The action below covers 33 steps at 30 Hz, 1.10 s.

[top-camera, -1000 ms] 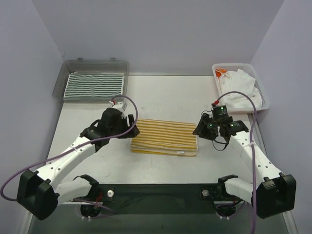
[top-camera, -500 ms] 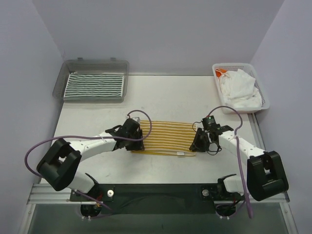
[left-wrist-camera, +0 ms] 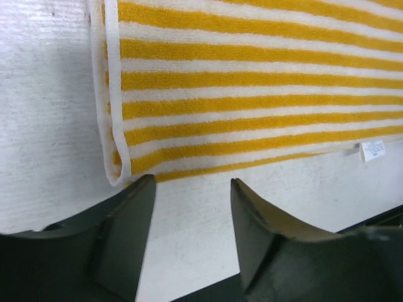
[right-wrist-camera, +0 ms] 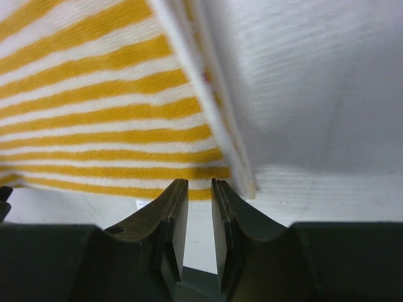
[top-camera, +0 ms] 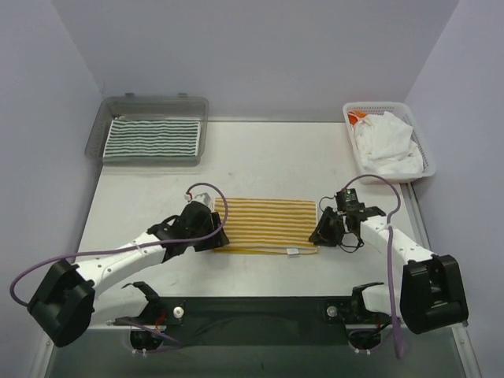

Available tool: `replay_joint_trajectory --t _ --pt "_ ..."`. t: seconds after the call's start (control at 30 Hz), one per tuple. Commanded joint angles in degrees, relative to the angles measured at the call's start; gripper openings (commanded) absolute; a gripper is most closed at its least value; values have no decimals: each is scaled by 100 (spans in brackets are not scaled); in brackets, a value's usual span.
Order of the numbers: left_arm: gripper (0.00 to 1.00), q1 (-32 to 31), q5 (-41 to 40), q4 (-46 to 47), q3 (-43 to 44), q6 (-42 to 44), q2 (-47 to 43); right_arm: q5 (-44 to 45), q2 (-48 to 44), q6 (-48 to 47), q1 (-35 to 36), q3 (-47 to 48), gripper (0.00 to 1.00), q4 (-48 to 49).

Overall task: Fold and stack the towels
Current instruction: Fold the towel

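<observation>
Yellow-striped towel (top-camera: 266,225): left gripper (left-wrist-camera: 192,182) spread and empty beside one near corner; right gripper (right-wrist-camera: 199,182) narrowed to an empty slit beside the other.

White links (top-camera: 118,260), purple cables (top-camera: 206,186), dark left hand (left-wrist-camera: 192,189), right hand (right-wrist-camera: 199,189)

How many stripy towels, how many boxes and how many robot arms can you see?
Stripy towels: 2, the yellow towel and the green towel
Boxes: 2, the grey tray and the white basket
Robot arms: 2, the left arm and the right arm
Total: 6
</observation>
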Motion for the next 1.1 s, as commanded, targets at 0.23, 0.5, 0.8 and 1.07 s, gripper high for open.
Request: replay_joint_trajectory --t 0.23,0.5,0.8,1.07 --pt "63 -27 -830 -689 1004 300 -517 203 -204 9 1017 1099 24 -403" --pt "45 26 -514 -294 531 3 584 300 710 106 799 529 21 -245" --pt "38 -290 -346 304 -428 -1193 -118 519 791 -237 -291 324 23 -297" --pt "67 -695 -1066 -63 45 -948 -1375 1168 -79 -1045 796 1344 37 -745"
